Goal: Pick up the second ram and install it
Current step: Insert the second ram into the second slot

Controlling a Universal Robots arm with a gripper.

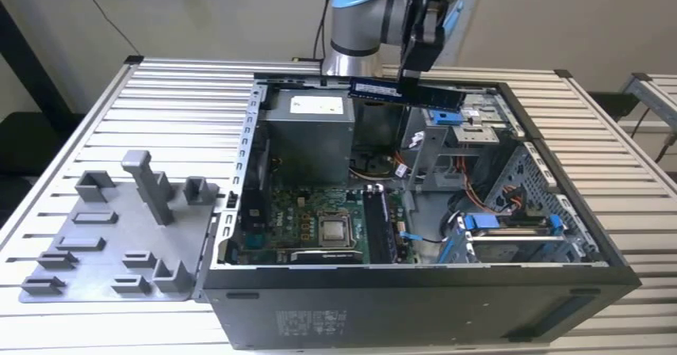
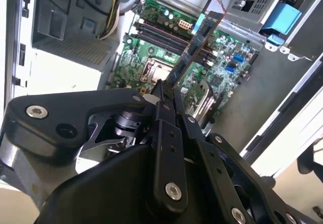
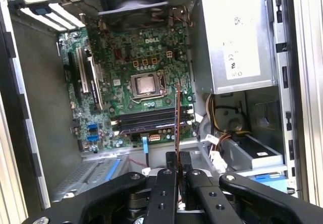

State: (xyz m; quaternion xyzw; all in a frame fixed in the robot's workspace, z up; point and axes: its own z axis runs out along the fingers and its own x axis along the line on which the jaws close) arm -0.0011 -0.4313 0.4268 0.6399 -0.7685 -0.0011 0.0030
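The second ram (image 1: 404, 92) is a long blue circuit-board stick held level above the back of the open computer case (image 1: 423, 292). My gripper (image 1: 411, 74) is shut on it from above. In the second wrist view the second ram (image 2: 197, 45) reaches out from between the black fingers (image 2: 162, 103) over the green motherboard (image 2: 151, 47). In the first wrist view I see the second ram (image 3: 177, 118) edge-on, sticking out of my gripper (image 3: 177, 158), high over the dark memory slots (image 3: 149, 119) beside the processor (image 3: 145, 84).
A grey fixture plate (image 1: 95, 248) with upright holders lies at the exterior view's left on the slatted table (image 1: 85, 117). Inside the case are the power supply (image 1: 307, 129), a metal drive cage (image 1: 465, 137) and blue drive-bay clips (image 1: 497, 222).
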